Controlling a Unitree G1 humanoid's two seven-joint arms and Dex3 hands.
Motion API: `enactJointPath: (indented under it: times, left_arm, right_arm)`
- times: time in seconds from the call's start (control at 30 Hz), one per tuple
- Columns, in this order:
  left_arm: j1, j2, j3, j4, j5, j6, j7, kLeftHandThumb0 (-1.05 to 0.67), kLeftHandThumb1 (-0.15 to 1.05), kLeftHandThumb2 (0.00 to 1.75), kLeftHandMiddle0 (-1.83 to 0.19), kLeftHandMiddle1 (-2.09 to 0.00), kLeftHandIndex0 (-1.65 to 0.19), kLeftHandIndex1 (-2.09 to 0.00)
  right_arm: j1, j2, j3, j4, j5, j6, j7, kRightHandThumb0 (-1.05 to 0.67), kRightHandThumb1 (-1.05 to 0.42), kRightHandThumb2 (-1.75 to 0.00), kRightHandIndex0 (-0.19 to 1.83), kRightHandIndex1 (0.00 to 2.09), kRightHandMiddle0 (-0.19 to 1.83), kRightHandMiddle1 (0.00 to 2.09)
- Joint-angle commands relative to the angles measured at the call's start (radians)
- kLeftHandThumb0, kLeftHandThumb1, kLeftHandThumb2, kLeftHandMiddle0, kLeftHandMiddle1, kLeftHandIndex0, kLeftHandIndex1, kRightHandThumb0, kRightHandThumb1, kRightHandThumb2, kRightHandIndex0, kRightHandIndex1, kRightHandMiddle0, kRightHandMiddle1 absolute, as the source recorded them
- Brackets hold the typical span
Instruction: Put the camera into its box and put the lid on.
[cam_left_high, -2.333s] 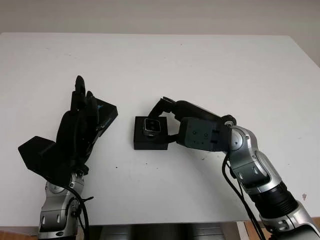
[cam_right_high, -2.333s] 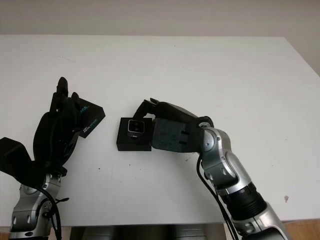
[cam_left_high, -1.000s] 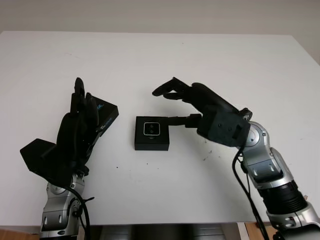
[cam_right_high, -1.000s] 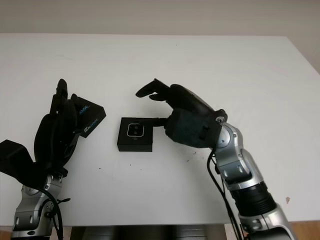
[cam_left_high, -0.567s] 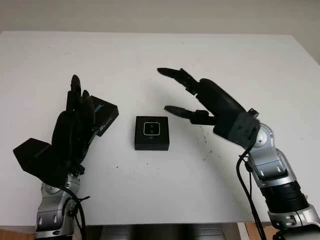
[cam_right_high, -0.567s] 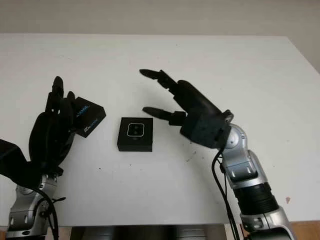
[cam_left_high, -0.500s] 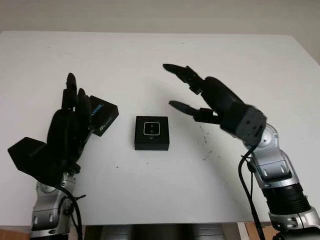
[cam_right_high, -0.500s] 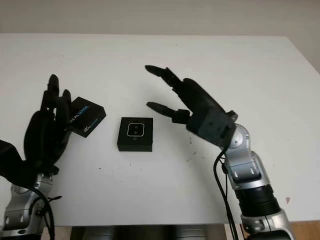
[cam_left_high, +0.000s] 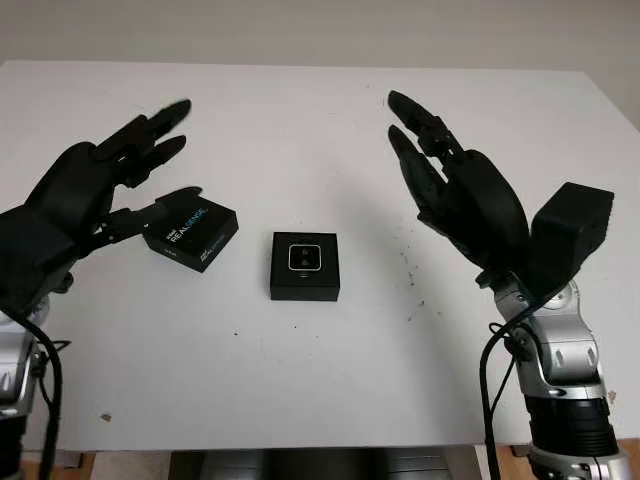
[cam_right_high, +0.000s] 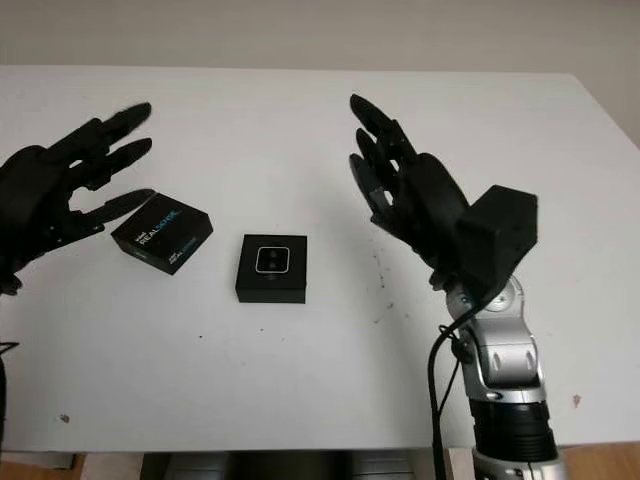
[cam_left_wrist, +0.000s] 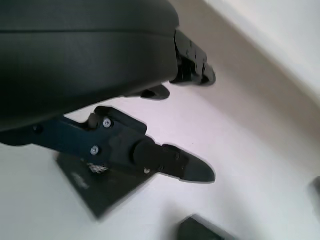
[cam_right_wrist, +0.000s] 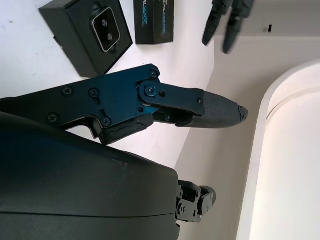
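Head views: small square black box (cam_left_high: 304, 265) w/ silver-framed camera (cam_left_high: 304, 258) seated inside sits mid white table (cam_left_high: 300, 400). Flat black lid w/ white lettering (cam_left_high: 190, 232) lies just left of box, not touching. Left hand (cam_left_high: 95, 195) is raised above the table left of lid, fingers extended, holding nothing. Right hand (cam_left_high: 455, 195) is up right of box, open, empty.

Left wrist view: finger (cam_left_wrist: 165, 162) over lid (cam_left_wrist: 107, 187).

Right wrist view: box (cam_right_wrist: 87, 32) beside lid (cam_right_wrist: 154, 21).

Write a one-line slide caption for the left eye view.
Camera seated in its box, lid lying beside it on the table, left hand and right hand raised open.
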Motion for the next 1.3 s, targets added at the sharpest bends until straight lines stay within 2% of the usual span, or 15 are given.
enactJointPath:
  times: [0.0,0.07,0.23,0.37,0.57,0.7,0.8,1.03,1.27]
  left_arm:
    - [-0.090,0.101,-0.083,0.052,0.103,-0.055,-0.056,-0.51,0.89,0.04,-0.19,-0.01,-0.10,-0.03]
    - [-0.156,0.140,-0.150,0.102,0.186,-0.104,-0.096,-0.51,0.87,0.04,-0.11,-0.01,-0.06,-0.03]
    - [-0.284,0.153,-0.272,0.222,0.319,-0.190,-0.149,-0.49,0.79,0.03,-0.04,-0.03,-0.01,-0.03]
    - [-0.335,0.152,-0.320,0.295,0.405,-0.254,-0.123,-0.47,0.76,0.03,-0.04,-0.05,-0.01,-0.04]
    - [-0.418,0.132,-0.398,0.383,0.567,-0.293,-0.052,-0.47,0.75,0.04,-0.03,-0.05,0.03,-0.03]
    - [-0.462,0.110,-0.432,0.443,0.616,-0.299,-0.026,-0.48,0.76,0.05,-0.02,-0.05,0.07,-0.03]
    - [-0.488,0.100,-0.452,0.481,0.641,-0.300,-0.012,-0.48,0.77,0.06,0.00,-0.04,0.07,-0.03]
    - [-0.544,0.087,-0.495,0.584,0.686,-0.330,0.036,-0.49,0.77,0.05,-0.01,-0.05,0.05,-0.05]
    - [-0.570,0.069,-0.523,0.671,0.697,-0.350,0.074,-0.46,0.78,0.06,-0.03,-0.06,0.03,-0.06]
  right_arm:
    - [0.009,-0.017,-0.017,-0.012,0.018,0.022,0.006,-0.63,-1.05,-0.61,-0.09,0.01,-0.19,0.30]
    - [0.009,-0.021,-0.022,-0.005,0.021,0.031,0.003,-0.61,-1.05,-0.63,-0.10,0.01,-0.19,0.28]
    - [-0.002,-0.012,-0.034,0.004,0.025,0.060,-0.030,-0.60,-1.05,-0.62,-0.06,0.04,-0.14,0.32]
    - [-0.013,-0.005,-0.040,0.005,0.027,0.070,-0.059,-0.62,-1.05,-0.61,-0.04,0.05,-0.18,0.44]
    - [-0.025,-0.004,-0.047,0.007,0.041,0.088,-0.075,-0.66,-1.05,-0.61,-0.05,0.05,-0.19,0.42]
    - [-0.021,-0.003,-0.044,0.015,0.041,0.069,-0.071,-0.65,-1.05,-0.61,-0.05,0.05,-0.19,0.41]
    - [-0.017,0.001,-0.044,0.008,0.034,0.069,-0.083,-0.64,-1.05,-0.61,-0.03,0.06,-0.19,0.50]
    - [-0.013,0.006,-0.044,0.006,0.039,0.074,-0.092,-0.63,-1.05,-0.62,-0.03,0.06,-0.19,0.50]
    - [-0.011,-0.002,-0.043,-0.008,0.031,0.085,-0.093,-0.65,-1.05,-0.64,-0.04,0.05,-0.19,0.46]
